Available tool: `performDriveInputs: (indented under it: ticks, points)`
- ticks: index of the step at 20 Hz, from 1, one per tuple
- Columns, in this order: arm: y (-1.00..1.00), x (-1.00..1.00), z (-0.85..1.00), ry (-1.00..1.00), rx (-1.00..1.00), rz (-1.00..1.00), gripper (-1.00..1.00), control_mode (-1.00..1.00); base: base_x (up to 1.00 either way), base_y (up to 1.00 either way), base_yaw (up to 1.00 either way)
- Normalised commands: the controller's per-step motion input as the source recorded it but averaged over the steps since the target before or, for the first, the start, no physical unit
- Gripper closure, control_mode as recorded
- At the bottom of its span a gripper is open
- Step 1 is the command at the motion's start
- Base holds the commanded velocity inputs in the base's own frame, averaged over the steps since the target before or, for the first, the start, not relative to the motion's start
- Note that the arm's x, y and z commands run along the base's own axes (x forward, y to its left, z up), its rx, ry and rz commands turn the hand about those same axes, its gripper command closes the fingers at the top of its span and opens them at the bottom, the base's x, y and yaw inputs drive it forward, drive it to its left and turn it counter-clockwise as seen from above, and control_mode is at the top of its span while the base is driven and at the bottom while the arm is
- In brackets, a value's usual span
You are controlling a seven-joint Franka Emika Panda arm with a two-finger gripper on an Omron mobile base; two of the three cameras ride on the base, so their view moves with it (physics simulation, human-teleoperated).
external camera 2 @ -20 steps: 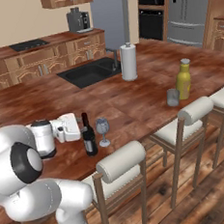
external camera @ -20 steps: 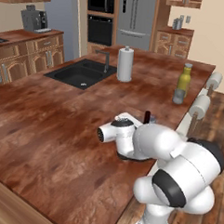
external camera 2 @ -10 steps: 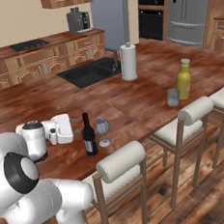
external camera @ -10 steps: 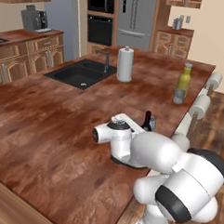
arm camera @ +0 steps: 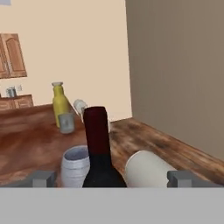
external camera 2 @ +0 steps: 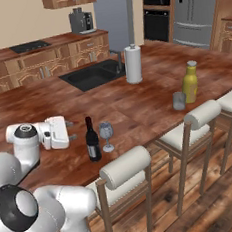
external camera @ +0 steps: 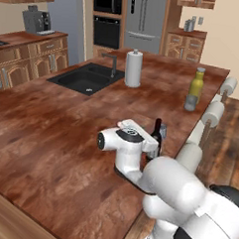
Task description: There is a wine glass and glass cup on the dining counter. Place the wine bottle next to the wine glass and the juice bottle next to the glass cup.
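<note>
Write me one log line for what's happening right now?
gripper: open, empty, beside wine bottle | wine bottle: upright by wine glass | juice bottle: by glass cup

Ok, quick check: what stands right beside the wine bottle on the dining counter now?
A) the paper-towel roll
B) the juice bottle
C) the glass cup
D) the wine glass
D: in the right base view the wine glass stands just next to the wine bottle near the counter's stool-side edge, while the juice bottle and glass cup sit together farther along.

White paper-towel roll [external camera 2: 133, 63] upright beside black sink [external camera 2: 95, 75], cream-cushioned stools [external camera 2: 201, 122] along counter edge
</note>
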Motion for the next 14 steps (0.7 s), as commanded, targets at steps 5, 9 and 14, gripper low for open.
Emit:
performDriveInputs:
  ticks: [5, 9, 14]
  points:
    - [0.04, -0.51, 0.37, 0.09, 0.0, 0.23, -1.0, -1.0, 0.0, 0.0, 0.0]
    - [0.01, -0.59, 0.32, 0.21, 0.01, 0.37, -1.0, -1.0, 0.0, 0.0, 0.0]
    - [0.02, -0.55, 0.24, 0.3, 0.11, 0.43, -1.0, -1.0, 0.0, 0.0, 0.0]
